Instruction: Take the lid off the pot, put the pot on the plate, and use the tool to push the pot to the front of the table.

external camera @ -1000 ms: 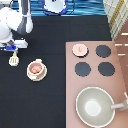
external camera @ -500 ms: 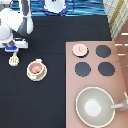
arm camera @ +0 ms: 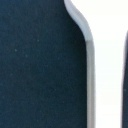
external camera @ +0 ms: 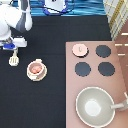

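Gripper point(external camera: 11, 46) at exterior view's left edge, just above the tool point(external camera: 14, 59) on the table point(external camera: 55, 90). Pot point(external camera: 35, 68) sits on plate point(external camera: 37, 76); lid point(external camera: 79, 49) on stove point(external camera: 117, 70).

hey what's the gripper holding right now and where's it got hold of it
Nothing. The gripper sits over the handle end of the tool, at the exterior view's left, beside the pot on the plate.
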